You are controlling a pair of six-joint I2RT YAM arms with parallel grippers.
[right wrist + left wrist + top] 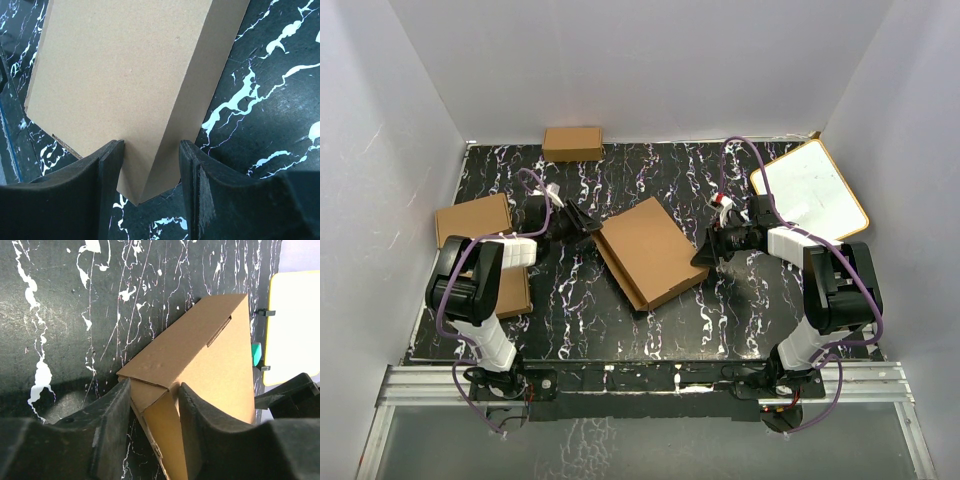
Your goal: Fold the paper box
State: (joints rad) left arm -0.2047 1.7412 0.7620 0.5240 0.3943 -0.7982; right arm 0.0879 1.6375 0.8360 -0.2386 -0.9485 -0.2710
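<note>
paper box: lying at table centre, underside hidden
left gripper: half-open, straddling its corner; grip unclear
right gripper: part-open, straddling opposite corner

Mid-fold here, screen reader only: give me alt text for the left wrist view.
The left end effector straddles a corner of the brown paper box, one black finger on each side. The box lies on the black marbled table; a white board shows at the right edge.

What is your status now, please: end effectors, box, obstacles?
Left end effector, right end effector: straddling opposite corners of box. Box folded, lying on table. Spare boxes, white board apart.
</note>
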